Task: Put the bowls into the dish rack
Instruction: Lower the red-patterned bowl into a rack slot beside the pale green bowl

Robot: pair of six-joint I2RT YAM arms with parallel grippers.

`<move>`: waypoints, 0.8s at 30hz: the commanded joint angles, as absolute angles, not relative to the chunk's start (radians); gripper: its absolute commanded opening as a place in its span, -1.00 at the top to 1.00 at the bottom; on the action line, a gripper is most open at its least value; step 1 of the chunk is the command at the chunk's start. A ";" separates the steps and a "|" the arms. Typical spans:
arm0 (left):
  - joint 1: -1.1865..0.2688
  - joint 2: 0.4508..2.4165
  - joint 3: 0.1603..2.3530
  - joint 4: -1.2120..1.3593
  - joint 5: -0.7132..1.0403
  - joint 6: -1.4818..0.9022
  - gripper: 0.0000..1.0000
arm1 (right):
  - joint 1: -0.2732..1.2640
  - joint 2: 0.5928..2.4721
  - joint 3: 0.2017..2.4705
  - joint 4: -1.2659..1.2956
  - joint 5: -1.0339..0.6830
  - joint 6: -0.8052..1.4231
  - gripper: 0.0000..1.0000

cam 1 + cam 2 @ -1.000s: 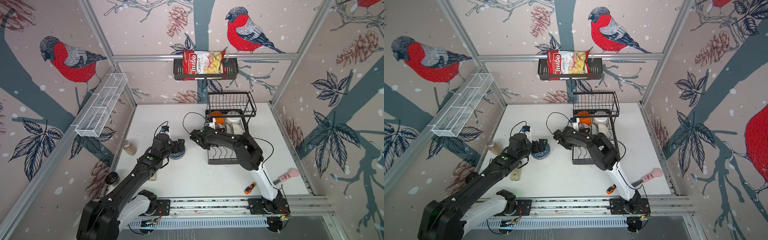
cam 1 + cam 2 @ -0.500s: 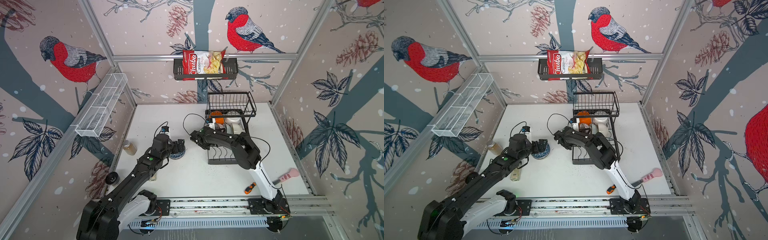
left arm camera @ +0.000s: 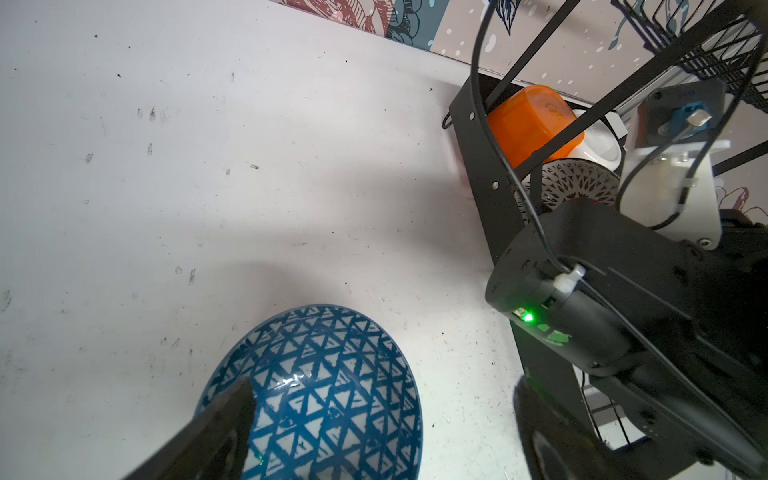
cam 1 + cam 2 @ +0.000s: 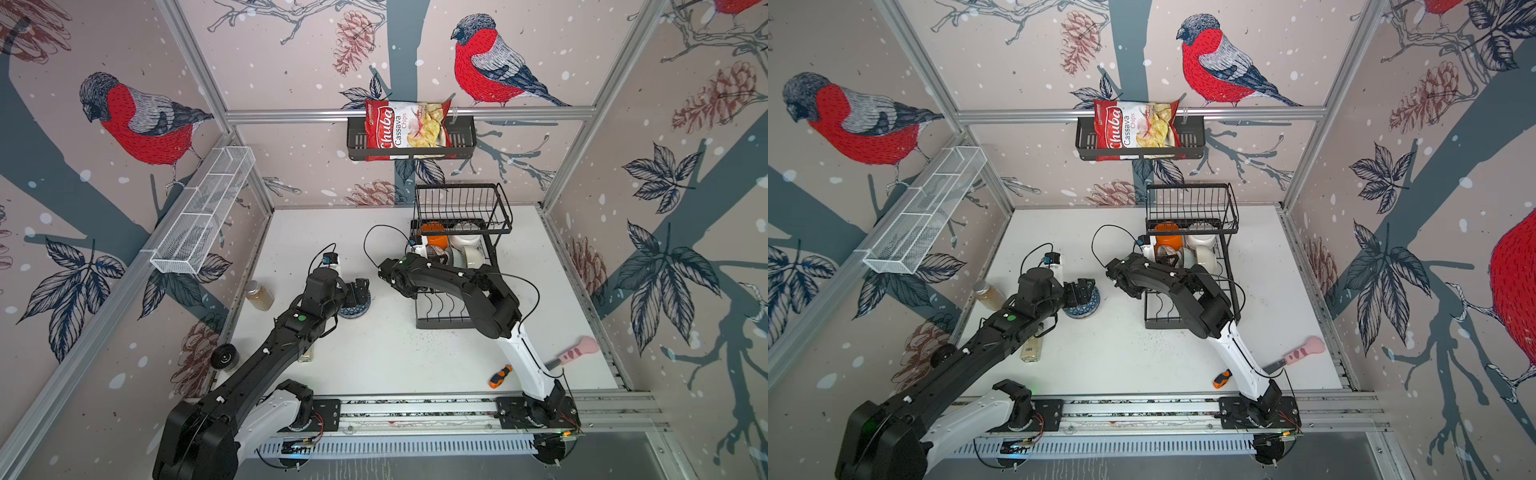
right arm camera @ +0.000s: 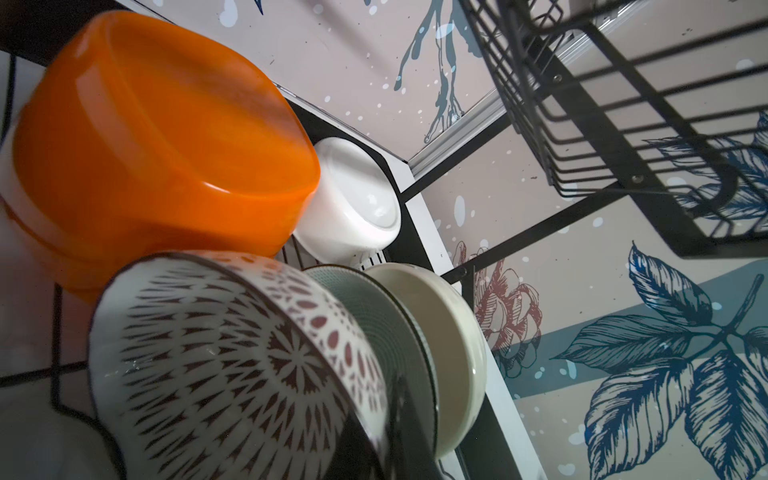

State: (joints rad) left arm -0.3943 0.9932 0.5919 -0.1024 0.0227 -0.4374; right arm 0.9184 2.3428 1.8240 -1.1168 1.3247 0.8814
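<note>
A blue-and-white triangle-patterned bowl stands upright on the white table. My left gripper hangs open over it, both fingers well clear of the rim. The black dish rack holds an orange bowl, a white bowl, a dark-patterned bowl, a pale green bowl and a cream bowl, the first two upside down and the others on edge. My right gripper is shut on the dark-patterned bowl's rim.
A jar and a black wheel sit near the left wall, and a small bottle lies under my left arm. An orange screwdriver and a pink-handled knife lie front right. A chips bag fills the wall basket.
</note>
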 commanded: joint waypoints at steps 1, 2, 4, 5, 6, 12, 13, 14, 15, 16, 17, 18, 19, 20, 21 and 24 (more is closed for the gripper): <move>-0.393 0.993 0.590 -0.078 0.025 -0.425 -0.92 | 0.929 2.346 1.835 -1.076 1.278 0.864 0.94; -0.393 0.995 0.592 -0.078 0.025 -0.425 -0.93 | 0.929 2.345 1.834 -1.072 1.272 0.862 0.92; -0.393 0.996 0.591 -0.077 0.026 -0.426 -0.93 | 0.928 2.343 1.833 -1.060 1.263 0.853 0.90; -0.393 0.997 0.591 -0.076 0.026 -0.426 -0.93 | 0.931 2.341 1.832 -1.051 1.258 0.847 0.88; -0.393 0.997 0.591 -0.076 0.026 -0.428 -0.93 | 0.929 2.341 1.830 -1.039 1.249 0.835 0.86; -0.393 1.003 0.589 -0.074 0.026 -0.428 -0.93 | 0.931 2.311 1.792 -0.935 1.180 0.764 0.80; -0.392 1.002 0.588 -0.074 0.025 -0.428 -0.92 | 0.931 2.301 1.781 -0.916 1.169 0.756 0.79; -0.393 1.004 0.588 -0.074 0.026 -0.428 -0.93 | 0.930 2.294 1.771 -0.896 1.158 0.747 0.77; -0.392 1.004 0.590 -0.074 0.026 -0.428 -0.92 | 0.930 2.288 1.766 -0.884 1.149 0.740 0.76; -0.393 1.005 0.591 -0.074 0.026 -0.428 -0.92 | 0.931 2.284 1.763 -0.874 1.143 0.733 0.72; -0.392 1.005 0.591 -0.075 0.026 -0.428 -0.93 | 0.931 2.283 1.762 -0.869 1.133 0.728 0.71; -0.392 1.005 0.592 -0.076 0.026 -0.429 -0.93 | 0.930 2.283 1.763 -0.868 1.129 0.726 0.69; -0.392 1.005 0.592 -0.075 0.026 -0.430 -0.92 | 0.931 2.283 1.762 -0.864 1.120 0.723 0.66; -0.391 1.005 0.591 -0.076 0.025 -0.430 -0.92 | 0.931 2.281 1.761 -0.862 1.114 0.722 0.62; -0.392 1.003 0.591 -0.076 0.024 -0.431 -0.93 | 0.930 2.278 1.757 -0.856 1.108 0.719 0.61; -0.391 1.001 0.588 -0.076 0.023 -0.432 -0.92 | 0.931 2.262 1.737 -0.828 1.090 0.706 0.57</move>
State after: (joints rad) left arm -0.3939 1.0039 0.5911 -0.1020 0.0231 -0.4377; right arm 0.9295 2.2715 1.7489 -0.9054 1.2015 0.7296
